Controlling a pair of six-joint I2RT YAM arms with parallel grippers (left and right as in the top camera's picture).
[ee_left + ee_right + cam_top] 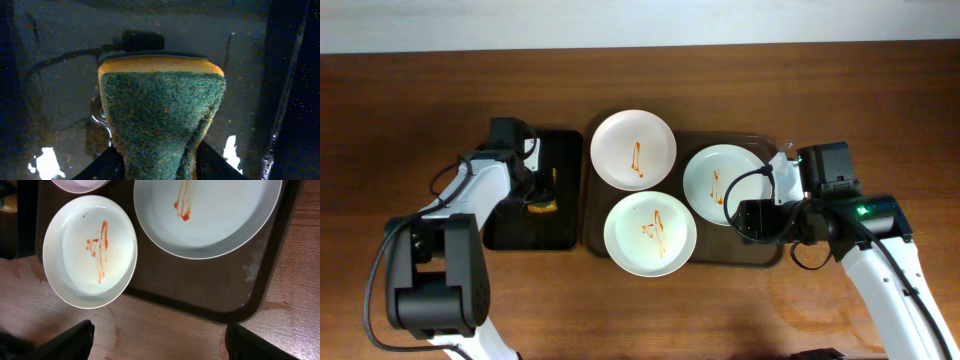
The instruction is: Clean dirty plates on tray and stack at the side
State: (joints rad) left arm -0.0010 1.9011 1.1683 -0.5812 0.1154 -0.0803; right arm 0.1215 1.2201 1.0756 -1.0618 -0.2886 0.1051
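Observation:
Three white plates streaked with red sauce lie on a brown tray (766, 255): one at the back left (633, 149), one at the right (723, 184) and one at the front (650, 233), overhanging the tray's front edge. My left gripper (536, 193) is shut on a yellow sponge with a green scouring face (160, 110), down in a black tray (510, 228). My right gripper (757, 221) is open and empty at the brown tray's front right. In the right wrist view its fingers (160, 340) are over bare wood, with the right plate (207, 215) and front plate (90, 250) ahead.
The black tray's floor is wet and glossy (60, 60). The brown tray's rim (200, 305) runs between my right gripper and the plates. The wooden table (420, 110) extends left, right and in front of both trays.

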